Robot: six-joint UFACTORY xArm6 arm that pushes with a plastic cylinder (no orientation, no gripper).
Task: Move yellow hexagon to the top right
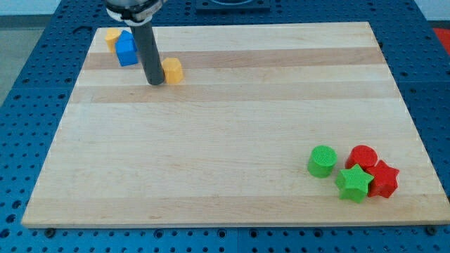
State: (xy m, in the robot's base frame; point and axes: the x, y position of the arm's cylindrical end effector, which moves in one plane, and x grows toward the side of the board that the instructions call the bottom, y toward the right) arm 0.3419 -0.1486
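Note:
A yellow hexagon block (173, 71) lies on the wooden board (232, 126) at the view's upper left. My tip (155, 82) rests on the board just left of the yellow hexagon, touching or nearly touching its left side. The dark rod rises from there toward the view's top.
A blue block (126, 50) and another yellow block (112, 37) sit at the board's top left corner, left of the rod. At the lower right are a green cylinder (323, 161), a green star (354, 183), a red cylinder (363, 157) and a red star (382, 178).

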